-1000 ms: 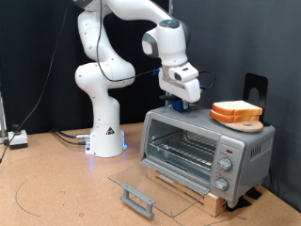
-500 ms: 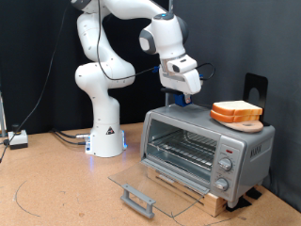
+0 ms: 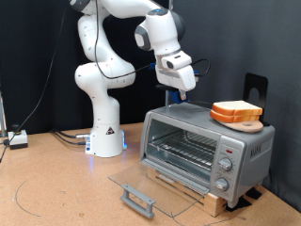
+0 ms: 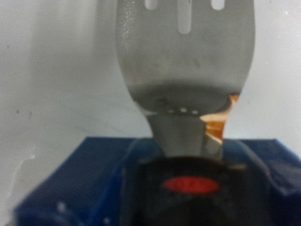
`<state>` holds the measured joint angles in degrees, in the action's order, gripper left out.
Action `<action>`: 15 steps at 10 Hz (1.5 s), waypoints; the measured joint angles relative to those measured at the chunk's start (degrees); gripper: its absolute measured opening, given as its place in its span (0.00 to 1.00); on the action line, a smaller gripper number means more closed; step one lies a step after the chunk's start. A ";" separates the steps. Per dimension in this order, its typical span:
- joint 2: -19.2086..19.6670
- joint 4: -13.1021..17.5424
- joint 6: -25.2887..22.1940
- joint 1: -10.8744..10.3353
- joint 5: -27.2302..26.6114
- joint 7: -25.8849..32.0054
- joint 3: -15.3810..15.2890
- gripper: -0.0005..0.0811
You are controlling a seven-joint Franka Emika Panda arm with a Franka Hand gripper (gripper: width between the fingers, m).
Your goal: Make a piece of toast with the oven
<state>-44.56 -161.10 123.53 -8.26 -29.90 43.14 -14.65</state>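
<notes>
Raised since the earlier frame, tool [image 3: 176,92] hangs above the open oven [image 3: 205,146], gripping a slotted spatula [image 4: 186,56]; toast [image 3: 236,111] lies on top, not yet inside.

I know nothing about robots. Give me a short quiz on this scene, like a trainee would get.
1. True or false: the oven door is shut.
2. Where is the bread? A) on the rack inside the oven B) on top of the oven C) on the floor
3. Fill in: in the wrist view, the slotted tool sticking out in front of the end effector is a ____.

Key
1. False: the door lies open, folded down flat.
2. B
3. spatula
</notes>
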 joint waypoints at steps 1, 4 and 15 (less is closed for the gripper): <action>-0.01 0.00 -0.25 0.28 0.29 0.00 0.05 0.50; -0.01 0.00 -0.60 0.65 0.59 0.00 0.11 0.50; -3.26 -1.25 4.04 11.32 -0.52 -6.22 5.92 0.50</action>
<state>-47.82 -162.36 127.56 3.06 -30.42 36.92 -8.73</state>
